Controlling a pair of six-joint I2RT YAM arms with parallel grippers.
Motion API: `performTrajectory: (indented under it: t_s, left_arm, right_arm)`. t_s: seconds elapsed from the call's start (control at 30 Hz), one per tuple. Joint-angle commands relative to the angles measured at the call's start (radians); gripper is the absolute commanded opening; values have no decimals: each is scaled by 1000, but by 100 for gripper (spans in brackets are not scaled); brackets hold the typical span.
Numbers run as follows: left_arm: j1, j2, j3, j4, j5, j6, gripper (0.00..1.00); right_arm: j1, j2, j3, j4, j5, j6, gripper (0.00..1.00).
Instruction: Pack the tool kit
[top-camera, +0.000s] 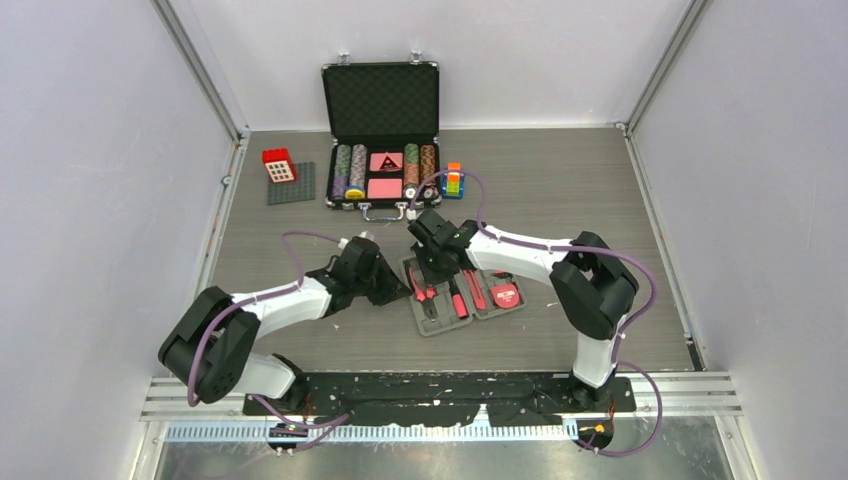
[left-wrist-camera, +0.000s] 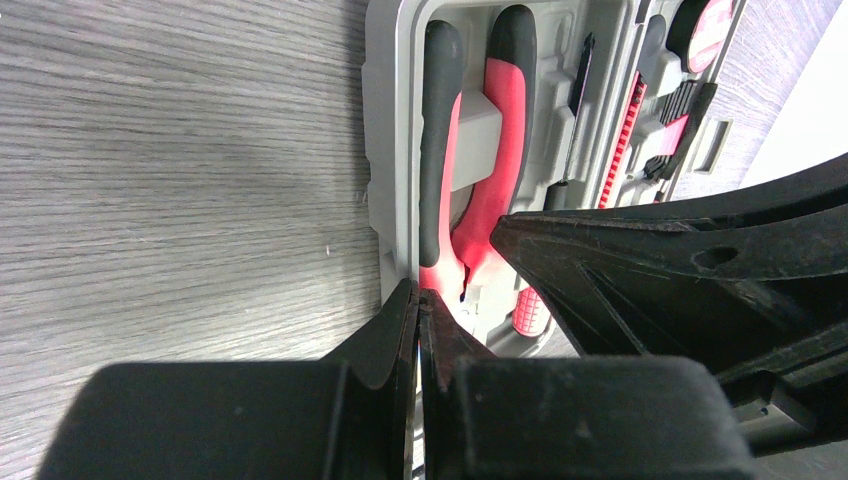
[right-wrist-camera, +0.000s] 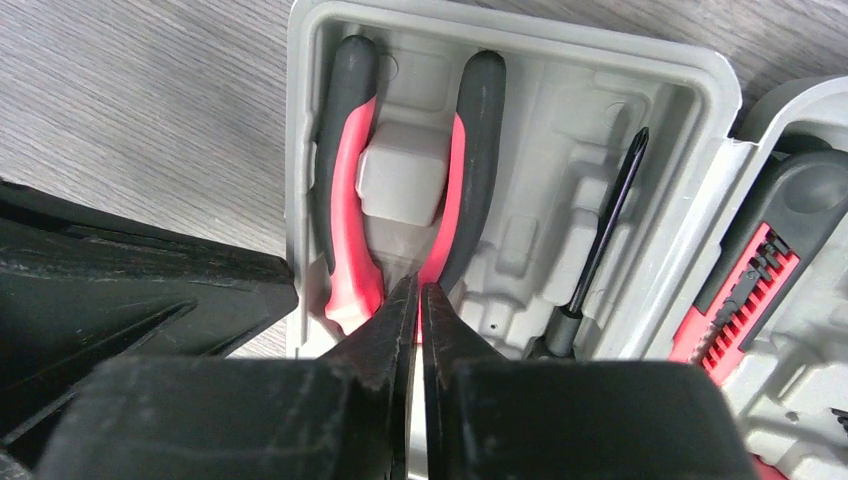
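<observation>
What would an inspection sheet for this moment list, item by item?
Surface: grey wood-grain table.
Job's things: tool kit open; pliers, screwdriver, knife seated in slots.
Clutter: poker chip case, brick baseplate, block stack.
Grippers: left gripper shut at the kit's edge; right gripper shut over the pliers.
Cables: purple cables loop along both arms.
Surroundings: pale walls, metal frame.

overhead view looking down, 2 wrist views close, sharing pliers (right-wrist-camera: 345, 195)

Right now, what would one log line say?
left gripper: shut, at case edge | right gripper: shut, at pliers | pliers: seated in case | case: open
</observation>
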Motion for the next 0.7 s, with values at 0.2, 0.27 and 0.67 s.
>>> performTrajectory:
  t_s: [0.2,0.27,0.67]
  left_arm:
    - [-21,-1,8,-20,-50,9,4]
    - [2,-44,11,-76,-74,37,5]
    - [74,-393,135,-412,-368,295,49]
  right_arm:
    - [31,15,-101,36,-137,36,10]
    - [11,-39,-63,17,-88,17,13]
    - [-219,-578,-158,25,180,-74,57]
